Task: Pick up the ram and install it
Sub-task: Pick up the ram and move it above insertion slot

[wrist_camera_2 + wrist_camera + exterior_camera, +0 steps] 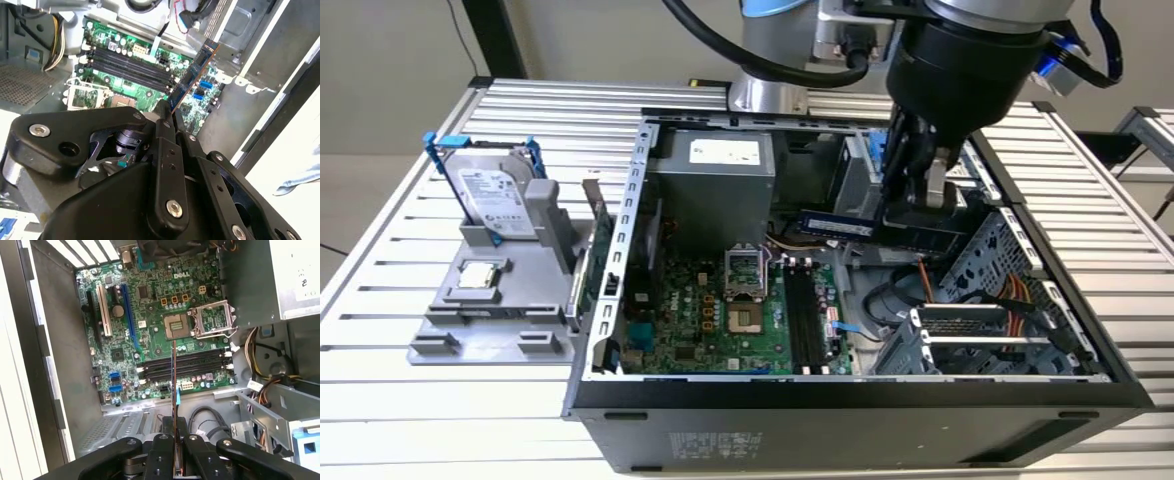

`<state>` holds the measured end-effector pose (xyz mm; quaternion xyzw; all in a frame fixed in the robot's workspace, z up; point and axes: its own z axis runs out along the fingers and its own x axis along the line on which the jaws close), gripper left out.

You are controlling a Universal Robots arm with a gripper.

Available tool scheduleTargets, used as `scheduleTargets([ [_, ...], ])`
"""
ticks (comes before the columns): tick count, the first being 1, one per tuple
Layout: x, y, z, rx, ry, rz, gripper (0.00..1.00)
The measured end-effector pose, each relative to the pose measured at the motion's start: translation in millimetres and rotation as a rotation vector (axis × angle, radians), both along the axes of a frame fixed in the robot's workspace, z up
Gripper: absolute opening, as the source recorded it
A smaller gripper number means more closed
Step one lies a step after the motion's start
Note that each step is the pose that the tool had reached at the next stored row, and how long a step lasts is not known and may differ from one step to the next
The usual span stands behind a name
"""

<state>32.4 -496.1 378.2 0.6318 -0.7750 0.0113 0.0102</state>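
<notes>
The ram point(838, 226) is a thin bluish stick, and my gripper point(909, 214) is shut on one end of it. It hangs level above the open computer case point(635, 190), over the motherboard's upper right part. In the second wrist view the ram point(193, 79) juts out from my gripper point(167, 114) over the board. In the first wrist view I see the ram point(174, 375) edge-on between my fingertips point(165, 436). It crosses above the long black memory slots point(200, 364), which lie empty on the green motherboard point(707, 320).
A silver hard drive in a blue bracket point(494, 195) stands in a grey fixture point(494, 320) left of the case, with a small processor chip point(480, 275) below it. Inside the case are the power supply point(714, 185), the open CPU socket point(744, 320), cables and a drive cage point(981, 335).
</notes>
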Motion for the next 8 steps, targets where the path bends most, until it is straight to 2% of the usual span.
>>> scheduleTargets([
  [5,7.6,0.0,0.0,0.0000,0.0000,0.000,0.00],
  [8,8.0,0.0,0.0,0.0000,0.0000,0.000,0.00],
])
